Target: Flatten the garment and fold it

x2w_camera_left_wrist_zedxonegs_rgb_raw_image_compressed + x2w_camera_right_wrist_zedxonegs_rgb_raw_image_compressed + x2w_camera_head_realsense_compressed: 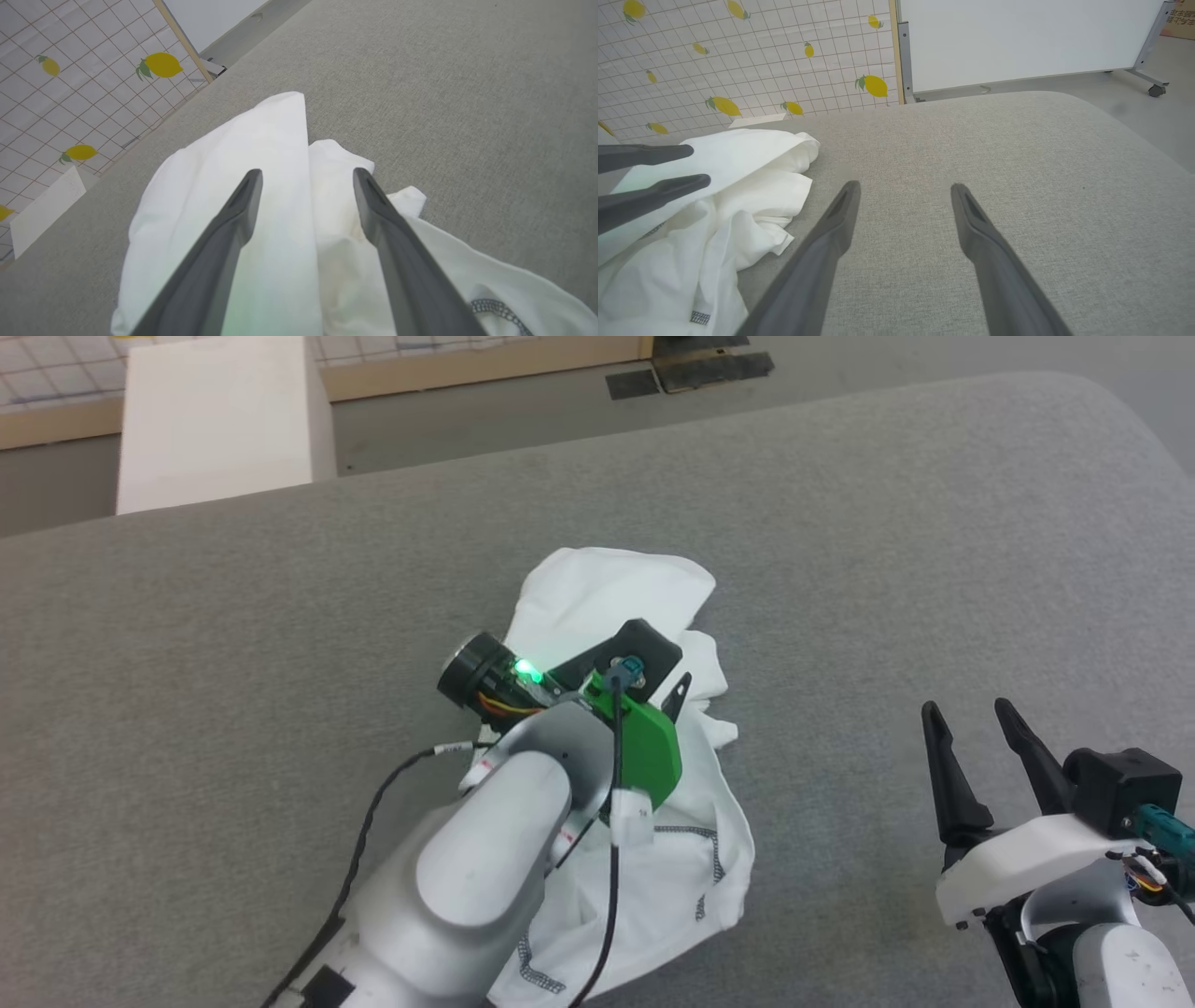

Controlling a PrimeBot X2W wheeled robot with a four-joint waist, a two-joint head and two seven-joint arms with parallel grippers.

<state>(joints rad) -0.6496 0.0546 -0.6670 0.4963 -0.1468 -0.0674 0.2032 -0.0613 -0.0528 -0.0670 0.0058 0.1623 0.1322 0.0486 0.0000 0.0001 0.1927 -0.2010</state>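
The garment (607, 597) lies crumpled in a heap in the middle of the grey padded surface (934, 523), with dark stitched seams showing at its near end. My left arm reaches over the heap, and one dark finger (676, 698) pokes out past the wrist. In the left wrist view my left gripper (307, 173) stands open just above the white folds (280, 130), holding nothing. Off to the right, my right gripper (971, 719) stands open over bare surface. From its own wrist, the right gripper (904, 185) has the garment (752, 154) to its left.
A white box (219, 420) stands beyond the surface's far edge at the upper left. Behind the surface are a lemon-patterned tiled wall (738, 60) and a white board on wheels (1017, 37). Bare grey surface stretches right of the heap.
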